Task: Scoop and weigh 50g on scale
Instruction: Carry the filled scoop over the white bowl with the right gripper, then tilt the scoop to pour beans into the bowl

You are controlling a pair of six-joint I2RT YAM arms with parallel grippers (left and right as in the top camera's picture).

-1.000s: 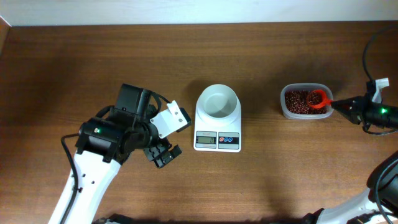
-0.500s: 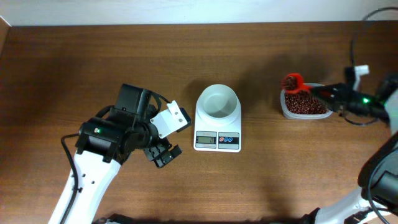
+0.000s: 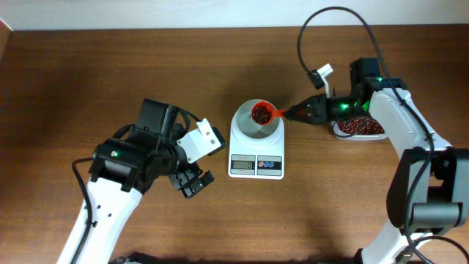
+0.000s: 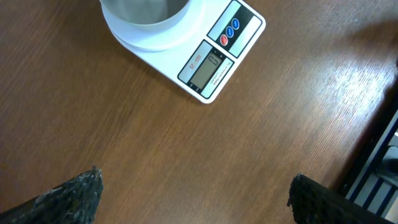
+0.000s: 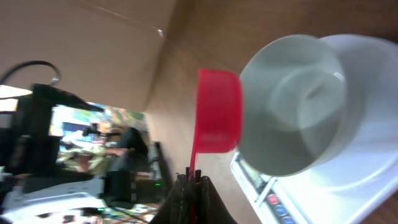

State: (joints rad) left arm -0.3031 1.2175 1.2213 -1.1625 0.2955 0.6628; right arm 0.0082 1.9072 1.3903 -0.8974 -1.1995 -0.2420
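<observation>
The white scale (image 3: 256,163) stands mid-table with a round white bowl (image 3: 256,123) on top. My right gripper (image 3: 292,113) is shut on the handle of a red scoop (image 3: 261,113) heaped with red beans, held over the bowl's right side. In the right wrist view the scoop (image 5: 217,112) shows from below beside the bowl (image 5: 292,99), its handle pinched in the gripper (image 5: 193,180). My left gripper (image 3: 192,183) hangs open to the left of the scale. In the left wrist view its fingertips (image 4: 74,196) stand wide apart over bare wood, the scale (image 4: 214,59) ahead.
A clear tub of red beans (image 3: 360,129) sits right of the scale, partly hidden under my right arm. A black cable (image 3: 330,15) loops above that arm. The table's back edge meets a pale wall (image 3: 220,15).
My right arm has swung left from the bean tub to above the bowl, carrying the loaded scoop. The left arm has not moved.
</observation>
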